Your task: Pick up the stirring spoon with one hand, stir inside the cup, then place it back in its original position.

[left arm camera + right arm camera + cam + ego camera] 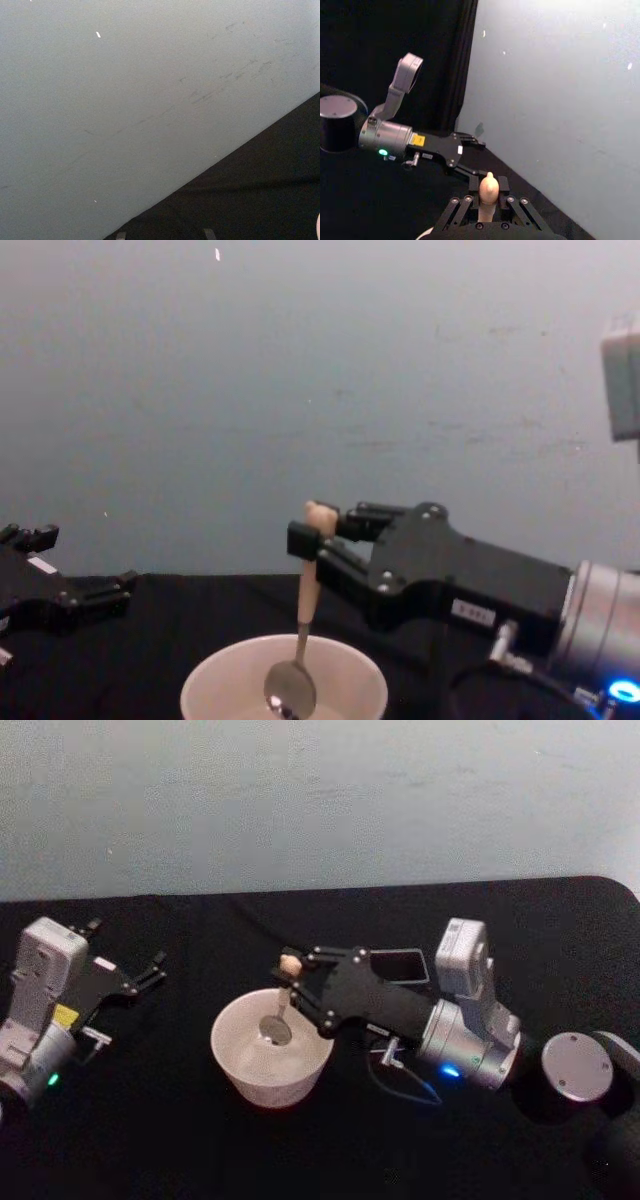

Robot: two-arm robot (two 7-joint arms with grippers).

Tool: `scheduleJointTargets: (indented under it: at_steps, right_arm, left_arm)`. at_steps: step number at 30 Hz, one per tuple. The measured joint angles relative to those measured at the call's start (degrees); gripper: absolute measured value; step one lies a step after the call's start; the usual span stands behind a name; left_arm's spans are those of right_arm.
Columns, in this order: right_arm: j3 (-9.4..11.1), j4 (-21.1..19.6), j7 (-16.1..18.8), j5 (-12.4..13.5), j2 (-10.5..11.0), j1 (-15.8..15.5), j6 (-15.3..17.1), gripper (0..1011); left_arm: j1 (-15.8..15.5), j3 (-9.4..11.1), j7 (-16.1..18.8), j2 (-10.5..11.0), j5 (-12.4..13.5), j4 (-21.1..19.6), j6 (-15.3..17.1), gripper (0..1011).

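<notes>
Spoon, head view: I see the spoon (277, 1025) standing in the cup (228, 1058), its metal bowl down inside and its bear-head top above the rim.
Right gripper, head view: my right gripper (292, 978) is clamped on the handle just under the bear head, reaching over the cup's far right rim.
Holder, head view: the dark square holder (400, 965) stands just behind the right gripper on the black table (200, 1150).
Left gripper, head view: my left gripper (152, 972) rests well to the left of the cup, fingers apart and holding nothing.
Left wrist view: I get the pale wall (125, 75) and a corner of the table.
Right wrist view: the bear head pokes up between my right gripper's pinched fingers. The left gripper lies farther off with its fingers spread.
Chest view: the spoon stands nearly upright with its bowl low in the cup, and the right gripper holds the handle's top from the right.
</notes>
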Motion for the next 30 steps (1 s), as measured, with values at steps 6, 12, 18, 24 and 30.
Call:
scheduleJointTargets:
  at_steps: [6,12,18,24,30]
  right_arm:
    - [-0.60,2.55,-0.50,-1.81,-1.23,0.62,-1.11,214]
    - [-0.67,3.72,-1.00,-2.82,-1.92,0.90,-1.35,214]
    - [-0.43,4.30,-1.53,-3.43,-2.27,1.02,-1.31,214]
    - [0.40,4.16,-2.10,-3.64,-1.82,0.72,-0.97,214]
    - [1.22,2.25,-2.25,-3.31,-0.46,-0.75,-0.15,214]
  left_arm:
    - [0.00,0.00,0.00,0.00,0.00,0.00,0.00,1001]
    - [0.00,0.00,0.00,0.00,0.00,0.00,0.00,1001]
    - [0.00,0.00,0.00,0.00,0.00,0.00,0.00,1001]
    - [0.00,0.00,0.00,0.00,0.00,0.00,0.00,1001]
    - [0.00,0.00,0.00,0.00,0.00,0.00,0.00,1001]
